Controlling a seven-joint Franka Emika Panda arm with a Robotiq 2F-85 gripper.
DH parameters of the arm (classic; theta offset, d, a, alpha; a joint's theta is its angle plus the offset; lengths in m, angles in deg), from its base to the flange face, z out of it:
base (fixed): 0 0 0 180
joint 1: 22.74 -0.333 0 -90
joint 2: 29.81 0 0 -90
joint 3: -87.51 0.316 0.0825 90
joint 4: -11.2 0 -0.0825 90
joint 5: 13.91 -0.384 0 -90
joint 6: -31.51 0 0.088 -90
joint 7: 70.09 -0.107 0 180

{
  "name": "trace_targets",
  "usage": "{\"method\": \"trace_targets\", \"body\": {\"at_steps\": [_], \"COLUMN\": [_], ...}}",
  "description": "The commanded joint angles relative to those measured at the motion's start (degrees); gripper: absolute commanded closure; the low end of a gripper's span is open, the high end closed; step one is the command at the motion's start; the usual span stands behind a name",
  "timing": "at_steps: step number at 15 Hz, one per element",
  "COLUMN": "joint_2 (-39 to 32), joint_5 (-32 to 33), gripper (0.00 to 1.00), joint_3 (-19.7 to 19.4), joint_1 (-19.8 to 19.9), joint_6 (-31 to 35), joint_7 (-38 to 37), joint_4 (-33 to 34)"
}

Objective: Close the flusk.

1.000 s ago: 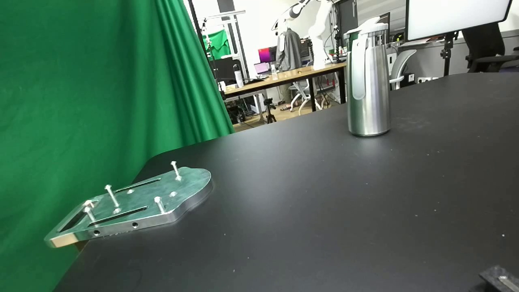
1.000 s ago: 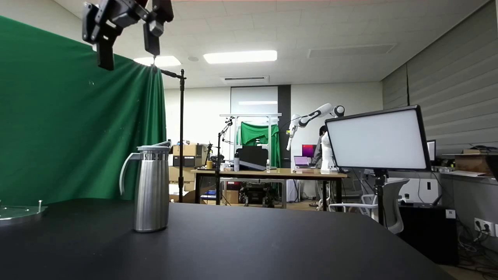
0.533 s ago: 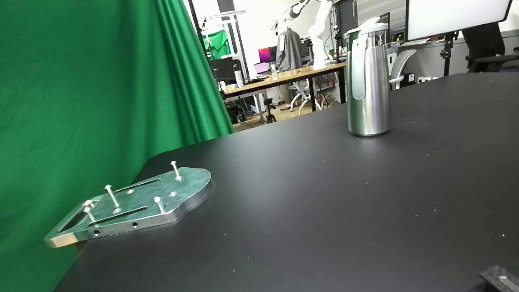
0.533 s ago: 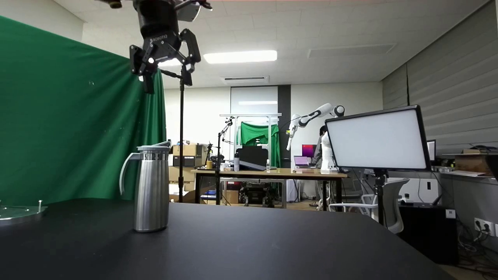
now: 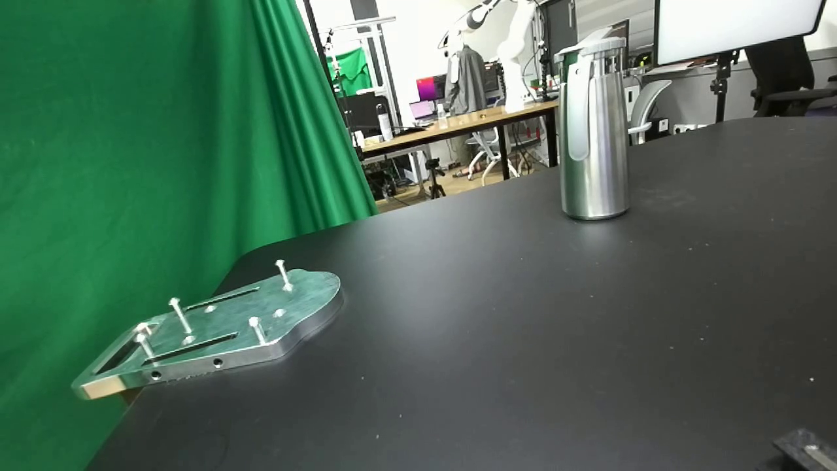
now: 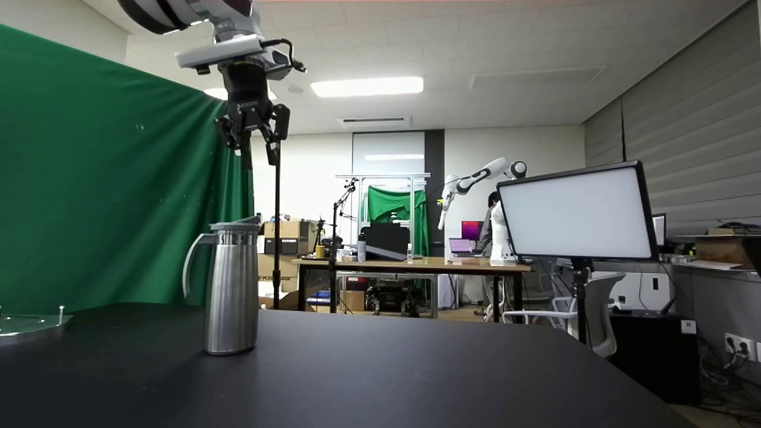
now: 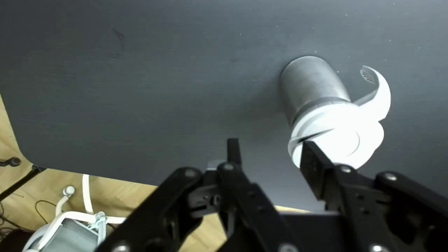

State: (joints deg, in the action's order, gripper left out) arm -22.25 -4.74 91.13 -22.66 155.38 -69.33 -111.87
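Observation:
The flusk, a silver steel flask (image 5: pixel 596 150) with a long side handle (image 6: pixel 189 267), stands upright on the black table in both exterior views. At its top, a pale lid flap (image 6: pixel 247 221) slants upward. In the wrist view a dark slit shows under one side of this bright flap (image 7: pixel 344 140), and the steel body (image 7: pixel 311 80) lies behind it. My gripper (image 6: pixel 260 159) hangs pointing down, well above the lid and apart from it. Its jaws are part-way open with nothing between them. One finger (image 7: pixel 315 164) overlaps the lid's edge in the wrist view.
A greenish metal plate (image 5: pixel 229 327) with upright pegs lies at the table's edge near the green curtain (image 5: pixel 131 163). A small black object (image 5: pixel 807 450) juts into the corner. Beyond the table's far edge stand a light panel (image 6: pixel 576 214) and a chair (image 7: pixel 70 231).
My gripper has come down toward the flusk and shifted across from the curtain side, bringing more of the arm into view. Its jaws have drawn closer together. The flusk has stayed put.

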Motion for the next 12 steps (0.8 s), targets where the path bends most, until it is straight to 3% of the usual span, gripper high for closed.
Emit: {"method": "trace_targets", "body": {"at_steps": [1,2,5,10,11,12], "joint_2": [-7.57,-3.71,-7.05,-7.38,-7.38,-8.48], "joint_5": [0.58,0.07,0.03,0.03,0.03,0.77], "gripper": [0.82,0.63,0.81,0.81,0.95,0.96], "joint_3": [0.29,-0.10,-0.15,-0.17,-0.17,0.06], "joint_1": [-1.11,-1.24,-1.48,-1.49,-1.49,-1.72], "joint_6": [-5.34,-1.70,-3.34,-3.63,-3.64,-3.97], "joint_7": [-2.04,-0.59,-0.57,-0.57,-0.57,-1.33], "joint_4": [9.64,4.10,7.62,8.22,8.23,9.15]}}
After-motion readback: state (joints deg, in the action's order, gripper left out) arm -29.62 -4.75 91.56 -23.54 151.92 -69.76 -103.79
